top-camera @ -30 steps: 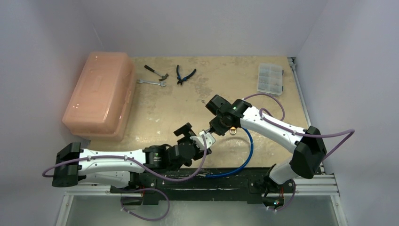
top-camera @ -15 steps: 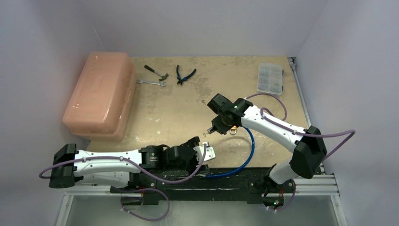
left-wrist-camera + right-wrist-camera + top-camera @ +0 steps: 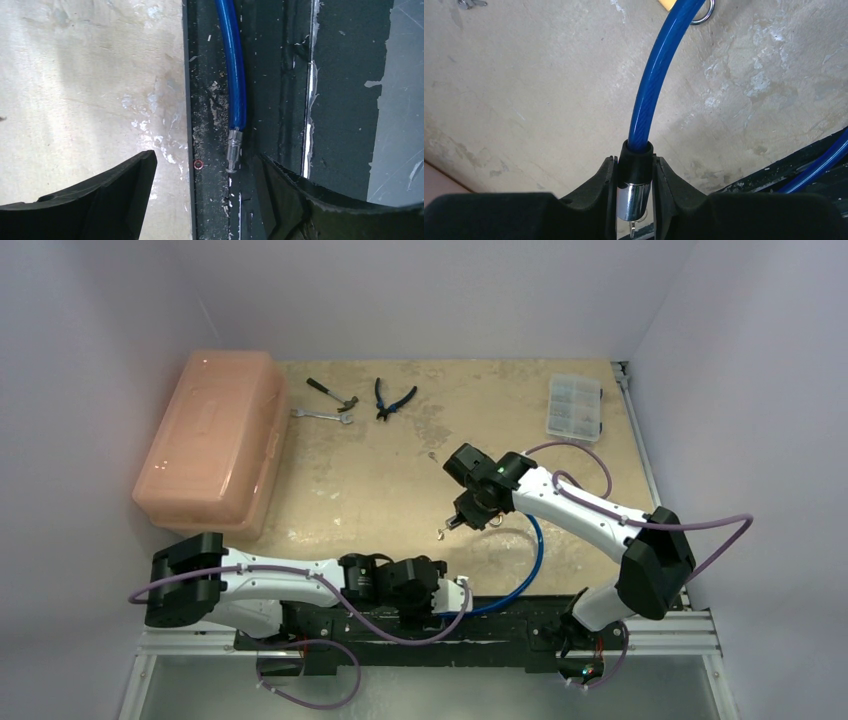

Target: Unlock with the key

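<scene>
My right gripper [image 3: 635, 165] [image 3: 460, 518] is shut on the lock barrel [image 3: 634, 197] of a blue cable lock [image 3: 659, 75] [image 3: 530, 560], clamping its black collar and chrome body. A tiny silvery key [image 3: 632, 227] [image 3: 443, 532] sticks out of the barrel's end, below the fingers. My left gripper [image 3: 205, 160] [image 3: 455, 592] hangs open over the table's near edge, holding nothing. The cable's free metal tip [image 3: 233, 155] lies on the dark frame between its fingers, untouched.
A small brass padlock [image 3: 669, 4] lies just beyond the cable. At the back are a hammer [image 3: 332, 392], a wrench [image 3: 322, 415] and pliers [image 3: 393, 398]. An orange toolbox [image 3: 210, 440] stands left, a clear parts box [image 3: 575, 406] back right.
My left arm has pulled back from the key to the table's near edge, and its jaws have narrowed a little. The right gripper has kept its hold and barely shifted.
</scene>
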Controlling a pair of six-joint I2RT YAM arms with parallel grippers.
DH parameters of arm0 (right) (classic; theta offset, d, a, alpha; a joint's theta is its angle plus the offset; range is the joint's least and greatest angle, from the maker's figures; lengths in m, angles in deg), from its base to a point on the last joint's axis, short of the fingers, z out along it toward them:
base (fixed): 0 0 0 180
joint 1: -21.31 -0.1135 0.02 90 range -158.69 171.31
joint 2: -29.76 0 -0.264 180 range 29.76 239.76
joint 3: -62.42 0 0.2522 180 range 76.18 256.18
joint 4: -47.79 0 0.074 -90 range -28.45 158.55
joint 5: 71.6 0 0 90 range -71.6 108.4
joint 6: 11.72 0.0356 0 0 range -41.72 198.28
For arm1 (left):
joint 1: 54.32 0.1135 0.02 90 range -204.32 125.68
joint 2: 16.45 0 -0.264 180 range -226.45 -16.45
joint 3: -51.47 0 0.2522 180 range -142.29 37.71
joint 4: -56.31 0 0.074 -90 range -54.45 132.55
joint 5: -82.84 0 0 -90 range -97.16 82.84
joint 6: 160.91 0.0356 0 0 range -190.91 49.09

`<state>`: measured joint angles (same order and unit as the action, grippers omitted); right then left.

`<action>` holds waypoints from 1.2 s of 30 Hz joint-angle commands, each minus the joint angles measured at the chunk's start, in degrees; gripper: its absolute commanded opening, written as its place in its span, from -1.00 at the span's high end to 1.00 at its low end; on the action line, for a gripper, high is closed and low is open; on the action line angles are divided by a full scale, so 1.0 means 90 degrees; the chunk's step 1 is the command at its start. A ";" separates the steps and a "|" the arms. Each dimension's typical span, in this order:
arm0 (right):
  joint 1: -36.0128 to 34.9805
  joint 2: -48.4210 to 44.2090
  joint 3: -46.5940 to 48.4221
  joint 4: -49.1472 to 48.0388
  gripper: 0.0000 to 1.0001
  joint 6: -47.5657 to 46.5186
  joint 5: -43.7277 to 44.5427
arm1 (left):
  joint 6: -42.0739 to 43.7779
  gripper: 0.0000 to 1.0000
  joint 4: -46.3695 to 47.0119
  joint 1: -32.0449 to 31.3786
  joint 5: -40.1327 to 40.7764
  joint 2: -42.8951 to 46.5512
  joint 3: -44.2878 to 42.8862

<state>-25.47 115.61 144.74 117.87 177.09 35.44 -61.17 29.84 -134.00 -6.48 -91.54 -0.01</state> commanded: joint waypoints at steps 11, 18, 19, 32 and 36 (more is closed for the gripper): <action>0.0109 -0.0192 -0.0137 0.0149 1.00 -0.0153 0.0065 | -0.0084 -0.26 0.0332 -0.0033 -0.0735 -0.0940 -0.0477; 0.0156 -0.0227 -0.0156 0.0169 1.00 -0.0187 0.0070 | -0.0150 0.85 0.0320 -0.0014 -0.0760 -0.1265 -0.0644; 0.0163 -0.0238 -0.0168 0.0165 1.00 -0.0187 0.0071 | -0.0166 1.00 0.0276 -0.0014 -0.0753 -0.1295 -0.0669; 0.0189 -0.0320 0.0175 0.0578 1.00 -0.0179 0.0254 | -0.0437 1.00 0.0709 0.0070 -0.0281 -0.0268 -0.0507; 0.0188 -0.0336 0.0489 0.0784 1.00 -0.0196 0.0404 | -0.0481 1.00 0.0884 0.0156 0.0278 0.0291 -0.0401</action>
<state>-23.98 114.86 144.89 120.58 175.66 35.88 -64.17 32.20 -133.71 -9.80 -94.58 -3.85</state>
